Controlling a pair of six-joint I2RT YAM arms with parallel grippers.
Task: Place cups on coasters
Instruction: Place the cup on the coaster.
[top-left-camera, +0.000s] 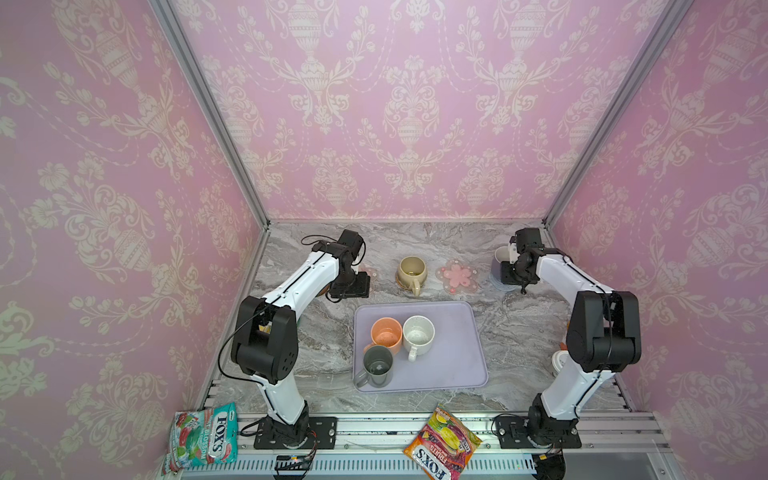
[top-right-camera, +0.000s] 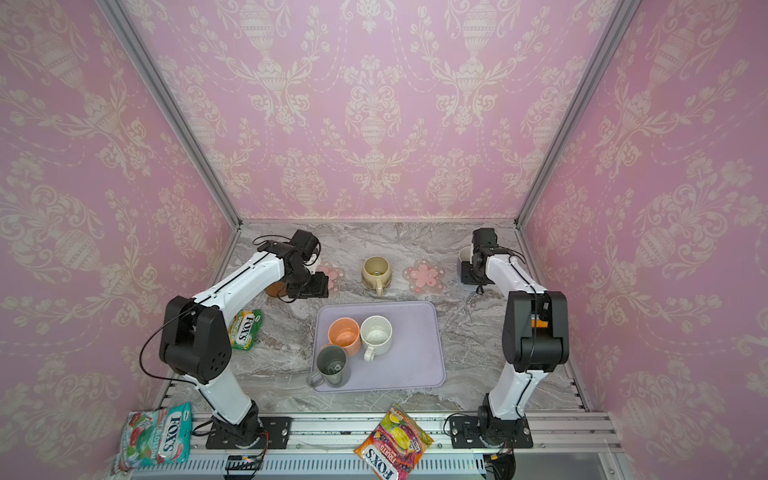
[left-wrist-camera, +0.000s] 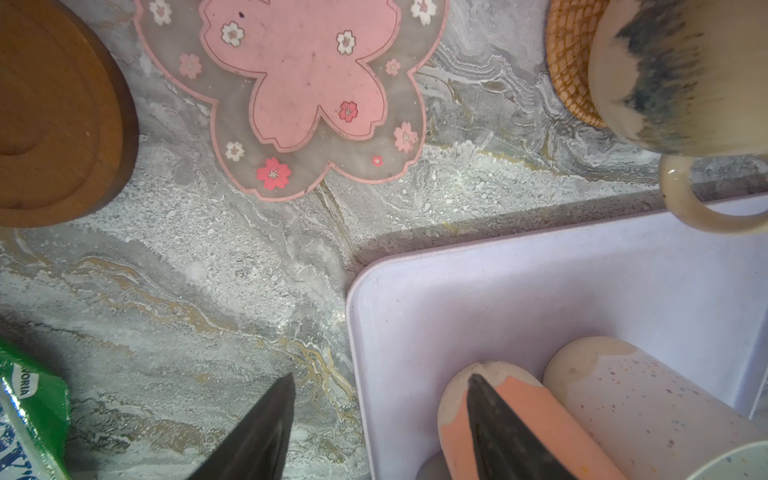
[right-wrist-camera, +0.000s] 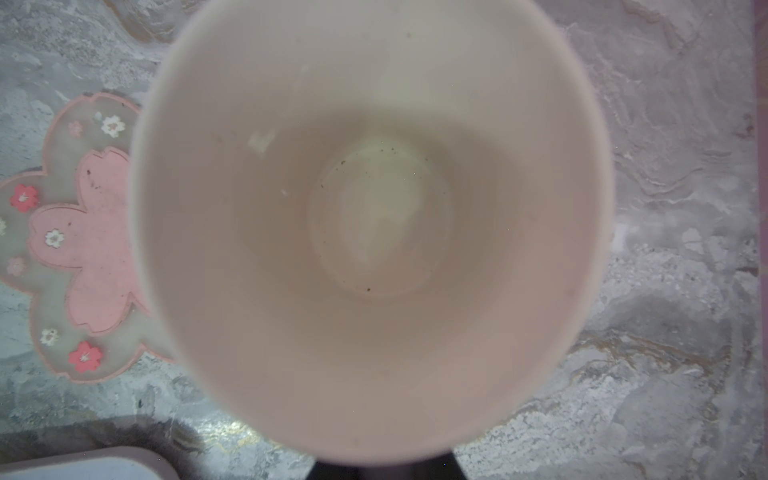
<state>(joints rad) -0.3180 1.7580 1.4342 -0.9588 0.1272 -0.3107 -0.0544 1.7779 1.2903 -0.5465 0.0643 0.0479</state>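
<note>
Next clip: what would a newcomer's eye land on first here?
The lavender tray at the centre of the marble table carries a peach-orange mug, a speckled white mug and a dark grey-green mug. Behind it a rounded beige mug sits on a woven rattan coaster, and at the far right the right gripper appears shut on a lavender mug with a white inside, near a pale blue knitted coaster.

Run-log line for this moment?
left pincer: open; right pincer: shut on pale mug at blue coaster; beige mug: on rattan coaster; tray: orange, speckled, grey mugs
</note>
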